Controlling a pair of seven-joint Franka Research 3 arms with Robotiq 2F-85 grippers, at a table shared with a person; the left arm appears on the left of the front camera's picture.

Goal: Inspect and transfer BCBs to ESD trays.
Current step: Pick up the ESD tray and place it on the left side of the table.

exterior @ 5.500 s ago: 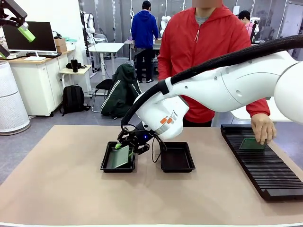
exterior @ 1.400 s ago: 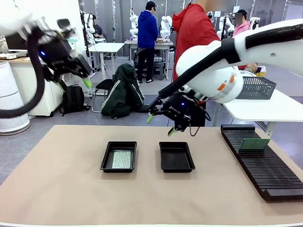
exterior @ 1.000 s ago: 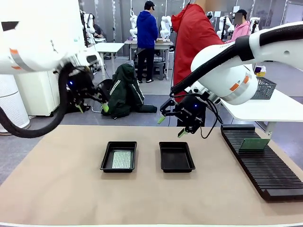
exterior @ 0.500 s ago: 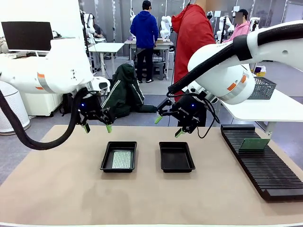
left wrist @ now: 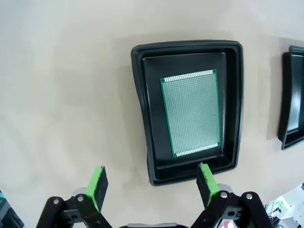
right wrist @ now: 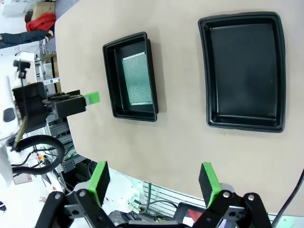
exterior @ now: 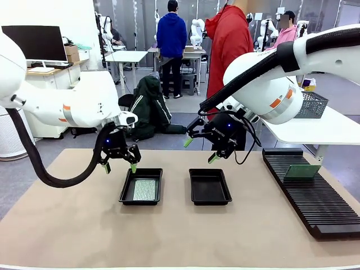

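Observation:
Two black ESD trays lie side by side mid-table. The left tray [exterior: 125, 190] [left wrist: 140, 109] [right wrist: 110, 80] holds one pale-green BCB [exterior: 145, 189] [left wrist: 192, 113] [right wrist: 137, 78] flat on its floor. The right tray [exterior: 210, 187] [right wrist: 244, 71] [left wrist: 290, 95] has nothing in it. My left gripper [exterior: 120, 167] [left wrist: 151, 183] hangs open just above the left tray's far-left side, holding nothing. My right gripper [exterior: 200, 151] [right wrist: 154, 184] hovers open and higher up behind the right tray, also holding nothing. Another BCB [exterior: 302, 171] stands in the rack at the right.
A long black slotted rack [exterior: 315, 197] runs along the table's right side. A person in a red hooded top [exterior: 228, 45] stands at the far edge, turned away. A wire mesh basket [exterior: 306, 104] sits on a white side table behind the rack.
My left arm has swung down from the upper left to just above the left tray. My right gripper has risen and moved away from the left tray. Both trays lie as before, but the board in the left tray, tilted earlier, now lies flat.

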